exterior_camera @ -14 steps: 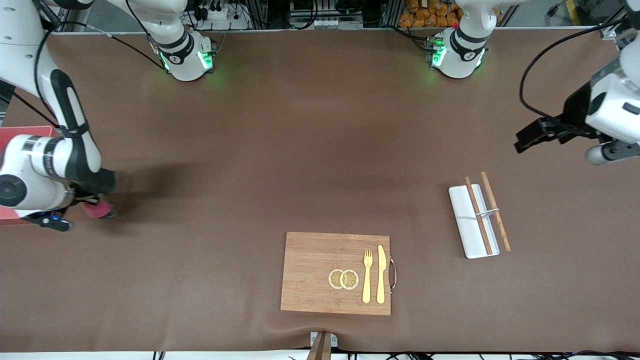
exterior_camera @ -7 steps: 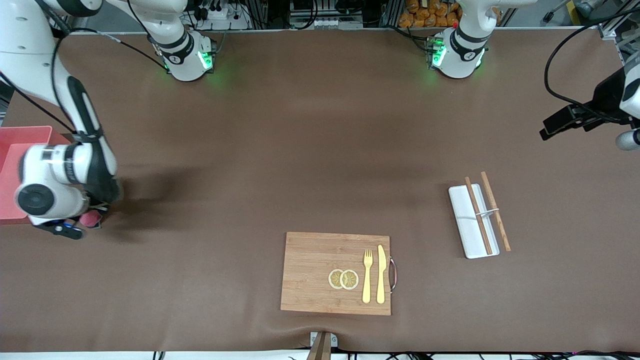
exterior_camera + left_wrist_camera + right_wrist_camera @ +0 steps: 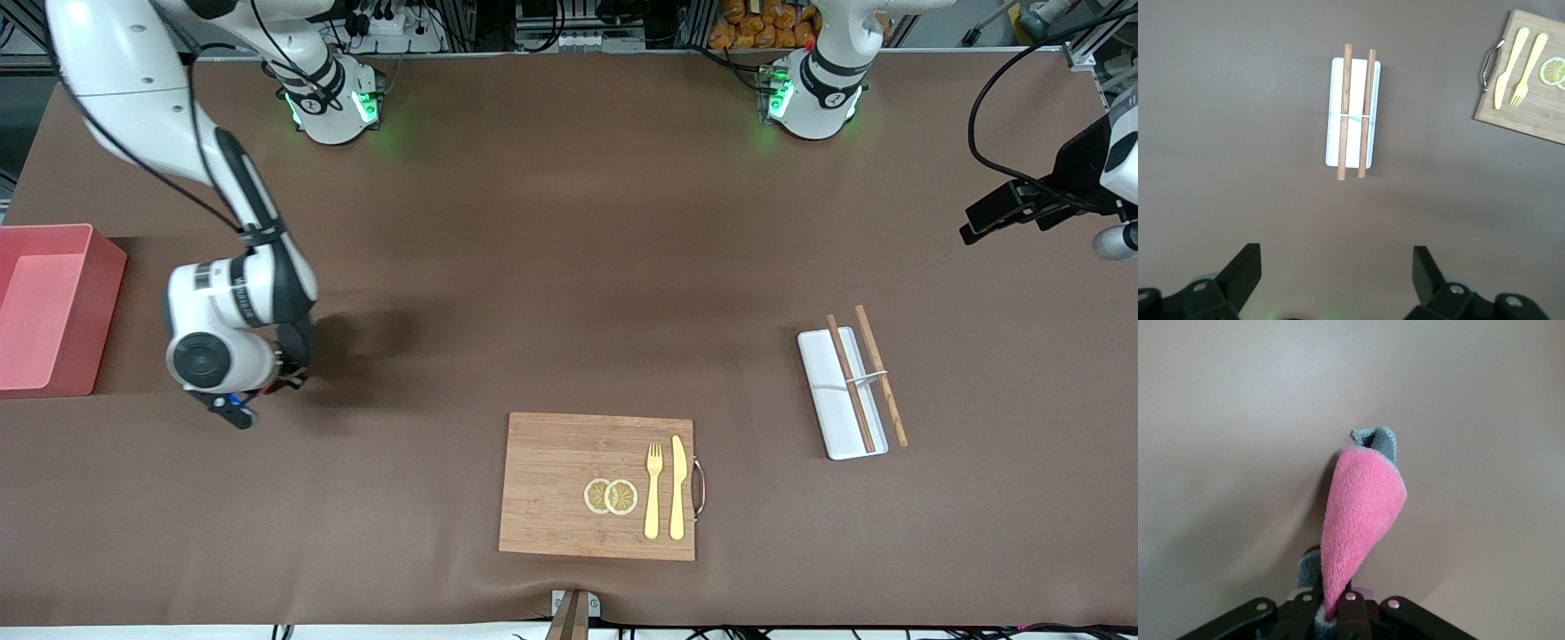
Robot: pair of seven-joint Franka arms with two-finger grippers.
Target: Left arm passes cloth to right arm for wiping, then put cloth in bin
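My right end effector (image 3: 1331, 613) is clamped on the cloth (image 3: 1361, 520), pinching it at one end so that the rest hangs free below my fingers as a loose pink cone with a grey corner curling out at the tip; held this way the fabric can trail on the brown worktop (image 3: 533, 267) for wiping, and I judge it can drop cleanly when I let go. From the front camera the cloth is hidden under my right wrist, which hangs low over bare worktop. The bin (image 3: 53, 307) stands just off to the side of that end effector, toward the right arm's end of the worktop, close enough that I judge the drop is a short carry away. My left end effector (image 3: 1337, 280) waits with its fingers spread wide and nothing between them, parked high near the left arm's end of the worktop, with the white tray (image 3: 1353, 113) and its two chopsticks (image 3: 1345, 110) below it, which keeps it clear of the right arm's work
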